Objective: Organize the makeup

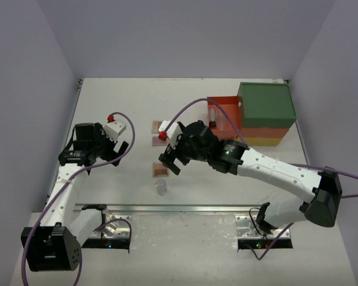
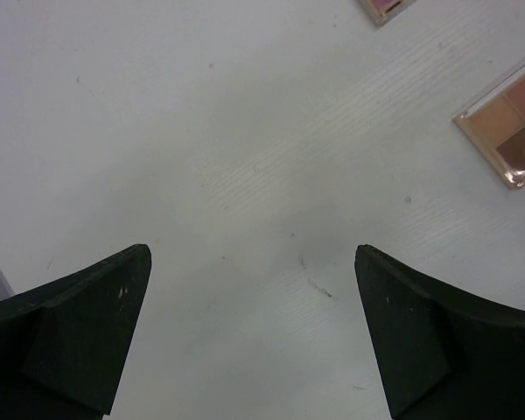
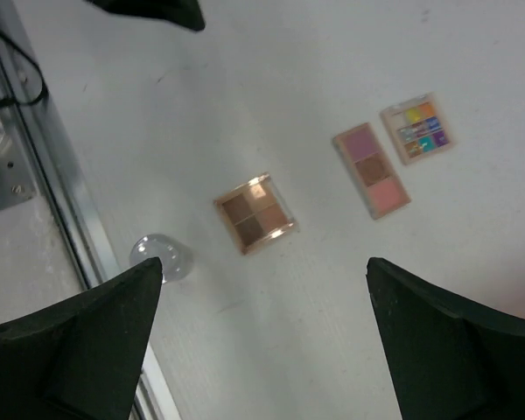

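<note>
Arm bases (image 1: 51, 247) sit closest in the overhead view. Beyond them the right hand (image 1: 169, 162) hovers with fingers spread wide, holding nothing, just beside a brown palette (image 1: 160, 171). A clear jar (image 1: 161, 188) stands nearer, by the metal rail (image 1: 167, 208). The left hand (image 1: 116, 155), also wide and empty, hangs well to the left. A green-topped box (image 1: 265, 104) sits far right, its orange drawer (image 1: 224, 110) pulled open.

Left wrist view: wide fingers over bare worktop (image 2: 245, 175), with the brown palette at the right edge.

Right wrist view: wide fingers frame the brown palette. A pink palette (image 3: 371, 170) and a multicoloured palette (image 3: 418, 129) lie side by side beyond it, and the jar is beside the rail.

Likely trouble: the palettes lie flat, so the fingertips may skid and shove one instead of pinching it. A low sweep could clip the jar and send it rolling against the rail.
</note>
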Controlling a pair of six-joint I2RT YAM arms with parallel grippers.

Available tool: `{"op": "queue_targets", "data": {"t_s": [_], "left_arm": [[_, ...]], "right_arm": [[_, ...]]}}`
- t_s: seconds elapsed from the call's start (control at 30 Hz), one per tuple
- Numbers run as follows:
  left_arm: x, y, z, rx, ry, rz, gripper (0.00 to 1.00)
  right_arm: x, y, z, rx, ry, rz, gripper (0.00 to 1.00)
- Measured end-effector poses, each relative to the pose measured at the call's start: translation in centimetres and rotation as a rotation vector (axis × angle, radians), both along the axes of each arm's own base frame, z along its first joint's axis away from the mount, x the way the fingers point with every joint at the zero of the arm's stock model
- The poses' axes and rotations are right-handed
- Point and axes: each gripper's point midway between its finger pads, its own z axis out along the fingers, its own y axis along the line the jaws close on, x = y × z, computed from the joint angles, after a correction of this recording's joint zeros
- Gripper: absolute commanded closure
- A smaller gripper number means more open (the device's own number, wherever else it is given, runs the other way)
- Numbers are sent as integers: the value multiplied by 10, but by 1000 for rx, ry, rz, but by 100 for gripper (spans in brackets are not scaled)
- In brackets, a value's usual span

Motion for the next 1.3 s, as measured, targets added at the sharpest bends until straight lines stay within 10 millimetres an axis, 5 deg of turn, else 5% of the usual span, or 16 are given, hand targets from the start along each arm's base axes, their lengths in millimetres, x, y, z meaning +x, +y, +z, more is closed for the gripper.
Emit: {"op": "queue_targets", "data": {"t_s": [0.23, 0.37, 0.63, 0.77, 1.0, 1.13, 1.3], "left_arm": [[-38, 29, -34, 148, 10, 95, 0], [-57, 45, -55, 228, 40, 149, 0], [-71, 57, -70, 274, 39, 211, 0], [-73, 60, -72, 277, 47, 245, 0], [-71, 66, -67, 287, 19, 286, 0], [-72, 69, -65, 300, 7, 302, 0], [-72, 71, -63, 305, -5, 310, 0]], "right_arm": [[-57, 24, -97, -290, 124, 53, 1], [-67, 27, -126, -366, 184, 43, 1], [-69, 34, -142, -377, 246, 11, 11], [-68, 43, -154, -394, 267, 9, 26], [-69, 50, -161, -388, 288, 14, 85], [-70, 51, -160, -371, 289, 20, 99], [-75, 42, -155, -352, 293, 23, 100]]}}
